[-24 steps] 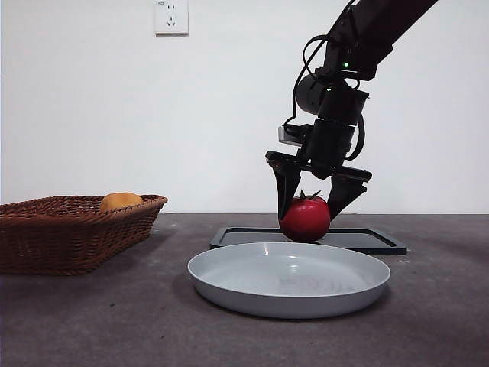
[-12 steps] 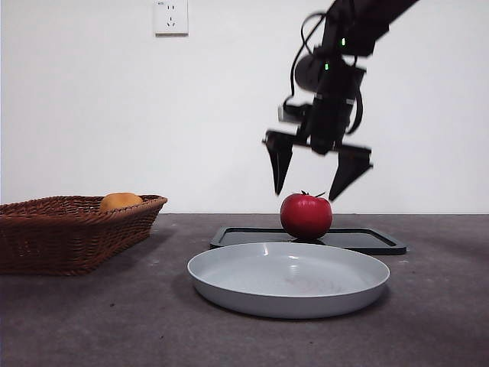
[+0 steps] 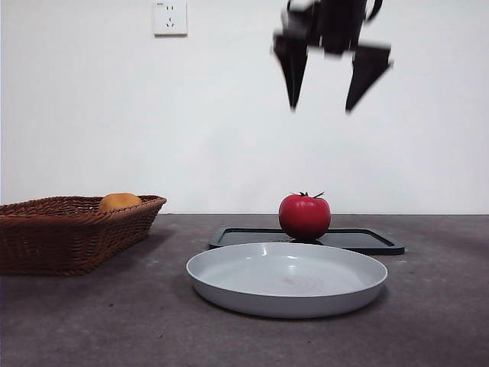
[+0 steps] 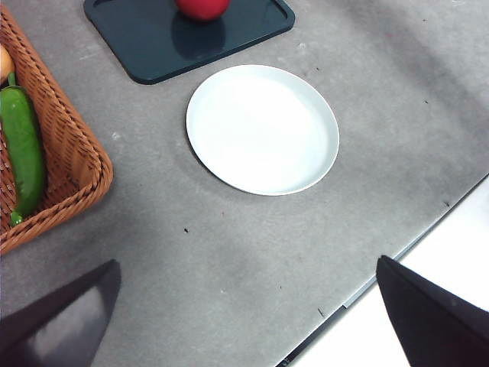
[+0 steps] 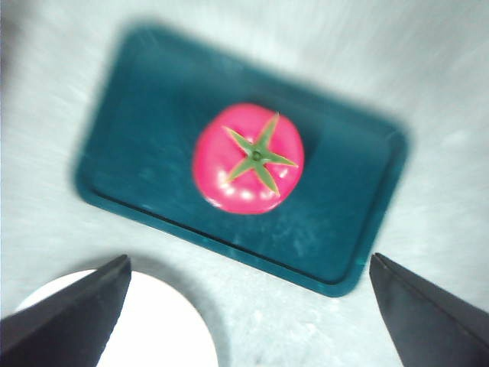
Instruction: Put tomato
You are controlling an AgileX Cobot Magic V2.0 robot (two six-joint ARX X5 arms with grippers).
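Observation:
The red tomato with a green stem sits alone on the dark flat tray behind the grey plate. My right gripper hangs open and empty high above the tomato; in the right wrist view the tomato lies on the tray between my open jaws. My left gripper is open and empty, high over the table's near edge, with the plate, tray and part of the tomato in its view.
A wicker basket stands at the left with an orange-yellow fruit; the left wrist view shows a green cucumber in the basket. A wall socket is on the white wall. The table edge runs near the left gripper.
My right gripper, which was around the tomato a second ago, has let it go and risen straight up, open. The tomato stays on the tray.

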